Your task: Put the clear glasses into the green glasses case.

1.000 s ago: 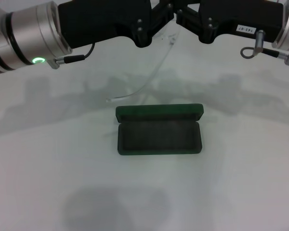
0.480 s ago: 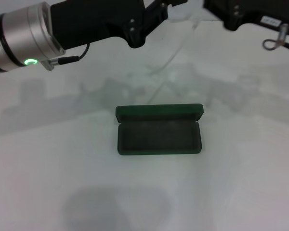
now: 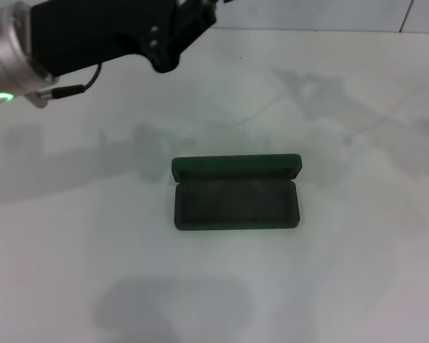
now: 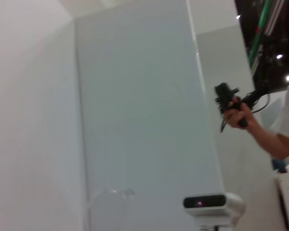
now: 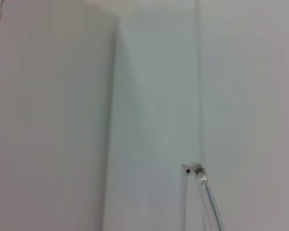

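Plainly dark green glasses case [image 3: 236, 204] open

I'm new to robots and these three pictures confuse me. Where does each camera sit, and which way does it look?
Head view: on the robot's head, looking down at the open green glasses case on the white table; the left arm shows.
Left wrist view: faces a wall panel and a person; clear glasses faint.
Right wrist view: faces the wall; the glasses' hinge shows.
Both wrist views share the glasses.

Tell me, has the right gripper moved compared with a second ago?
Yes. It hung above the far side of the green glasses case earlier; now it has left the head view, while the case sits unchanged.
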Controlling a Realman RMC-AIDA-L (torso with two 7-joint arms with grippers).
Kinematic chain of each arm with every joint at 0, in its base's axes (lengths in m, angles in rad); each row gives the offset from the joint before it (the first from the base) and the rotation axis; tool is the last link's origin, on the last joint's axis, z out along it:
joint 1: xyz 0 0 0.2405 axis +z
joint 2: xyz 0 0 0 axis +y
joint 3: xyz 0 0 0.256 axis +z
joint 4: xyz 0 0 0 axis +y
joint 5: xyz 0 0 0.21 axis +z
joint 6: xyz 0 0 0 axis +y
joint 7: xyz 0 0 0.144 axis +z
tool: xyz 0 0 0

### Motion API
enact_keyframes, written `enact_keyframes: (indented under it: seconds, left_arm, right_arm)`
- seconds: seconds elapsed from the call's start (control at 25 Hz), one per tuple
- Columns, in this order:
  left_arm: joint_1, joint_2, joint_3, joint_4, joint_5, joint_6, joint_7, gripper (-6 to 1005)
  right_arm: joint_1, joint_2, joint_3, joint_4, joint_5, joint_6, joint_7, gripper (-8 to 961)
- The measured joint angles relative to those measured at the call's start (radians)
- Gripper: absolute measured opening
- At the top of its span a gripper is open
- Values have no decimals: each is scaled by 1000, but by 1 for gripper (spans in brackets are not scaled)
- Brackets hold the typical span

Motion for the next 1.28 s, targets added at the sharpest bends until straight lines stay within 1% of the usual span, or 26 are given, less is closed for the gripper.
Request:
enact_keyframes:
  seconds: [0.12,0.32,0.6,0.72,0.84,0.88,0.92,1.0,1.12,1.2,1.28]
  left_arm:
    - [7,6,-2,-6,-5,56,-12,28]
    - [17,1,-2,-8,-9,105,-15,28]
    - [25,-13,19,-13,-17,128,-7,28]
    - [19,-15,46,-13,-44,139,-1,28]
    - [9,-16,65,-15,-54,139,11,28]
    - [1,-17,72,-22,-57,137,20,28]
    - [-28,-18,88,-56,-71,134,43,28]
    - [-52,-19,98,-87,-86,134,61,28]
    - [-92,-19,104,-134,-102,128,97,28]
    - [-113,-20,105,-157,-117,102,130,28]
    - [-118,-21,105,-164,-125,92,142,28]
  right_arm:
    - [-21,3,2,10,104,-18,-4,110]
    - [-31,6,-42,35,254,-37,9,110]
    - [-21,7,-125,40,363,-41,19,110]
    - [-12,8,-175,39,409,-40,17,110]
    - [1,8,-203,38,441,-42,15,110]
    - [4,8,-212,39,452,-42,15,110]
    - [7,8,-231,40,478,-42,14,110]
    - [9,8,-262,41,526,-47,11,110]
    - [9,8,-284,41,556,-51,10,110]
    - [10,8,-314,42,591,-55,8,110]
    - [12,8,-341,47,624,-58,8,110]
